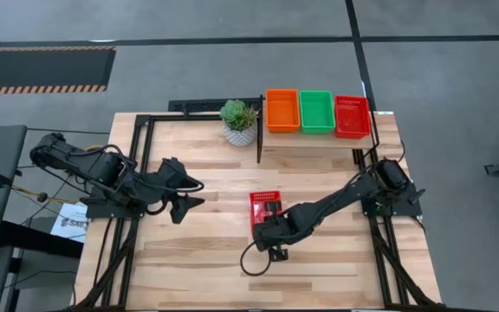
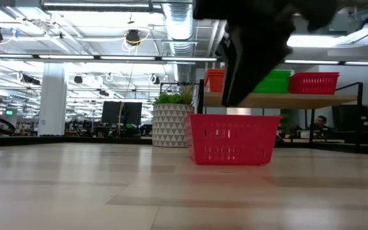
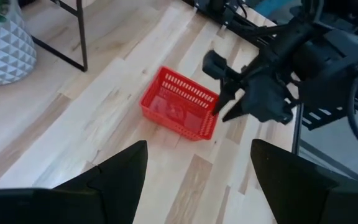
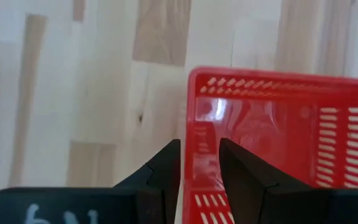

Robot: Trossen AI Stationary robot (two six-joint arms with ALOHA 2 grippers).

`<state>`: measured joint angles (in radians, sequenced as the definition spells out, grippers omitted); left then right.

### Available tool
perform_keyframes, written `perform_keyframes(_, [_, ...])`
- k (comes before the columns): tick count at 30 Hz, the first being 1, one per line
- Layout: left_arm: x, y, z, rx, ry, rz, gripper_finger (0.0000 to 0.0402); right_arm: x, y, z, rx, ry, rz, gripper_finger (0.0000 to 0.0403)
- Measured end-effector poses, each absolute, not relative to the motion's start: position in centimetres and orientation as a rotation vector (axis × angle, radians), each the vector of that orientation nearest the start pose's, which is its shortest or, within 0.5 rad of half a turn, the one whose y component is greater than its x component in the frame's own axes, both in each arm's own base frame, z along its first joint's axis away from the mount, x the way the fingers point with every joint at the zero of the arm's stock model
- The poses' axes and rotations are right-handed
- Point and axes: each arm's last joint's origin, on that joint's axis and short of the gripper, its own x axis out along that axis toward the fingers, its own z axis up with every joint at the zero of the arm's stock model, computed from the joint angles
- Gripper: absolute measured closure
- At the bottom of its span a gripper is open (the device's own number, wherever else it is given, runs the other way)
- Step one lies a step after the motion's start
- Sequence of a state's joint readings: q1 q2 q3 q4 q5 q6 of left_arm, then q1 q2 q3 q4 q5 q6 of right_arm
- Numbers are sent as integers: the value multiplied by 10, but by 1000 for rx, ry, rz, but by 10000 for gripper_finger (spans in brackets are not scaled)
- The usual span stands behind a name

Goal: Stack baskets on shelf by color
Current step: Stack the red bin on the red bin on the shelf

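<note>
Red basket [image 4: 278, 143] on table; right gripper [image 4: 199, 163] fingers straddle its side wall, not yet clamped on it. Left gripper [image 3: 197, 168] spread apart, waiting.

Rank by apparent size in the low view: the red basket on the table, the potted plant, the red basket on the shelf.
1. Red basket on the table, nearest the camera.
2. Potted plant.
3. Red basket on the shelf; likely the same true size as the first, only farther.

High view: overhead, straight down, whole tabletop [image 1: 206, 260]. Low view: tabletop height, level, facing room. Left wrist: oblique, far. Right wrist: close, straight down. All four share red basket [image 1: 264, 203], 6 o'clock of shelf [image 1: 319, 139].
</note>
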<state>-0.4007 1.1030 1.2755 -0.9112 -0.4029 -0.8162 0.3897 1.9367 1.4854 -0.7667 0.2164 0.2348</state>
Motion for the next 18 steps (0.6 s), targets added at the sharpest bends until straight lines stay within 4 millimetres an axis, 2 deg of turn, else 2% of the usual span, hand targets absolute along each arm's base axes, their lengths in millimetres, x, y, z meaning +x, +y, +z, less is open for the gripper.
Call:
perform_keyframes(10, [189,-67,375,-471,629,309,128,358,136,175,-151,1199,11,269])
perform_keyframes(18, [189,-66,376,-466,618,323,128,366,127,169,-106,1123,-5,269])
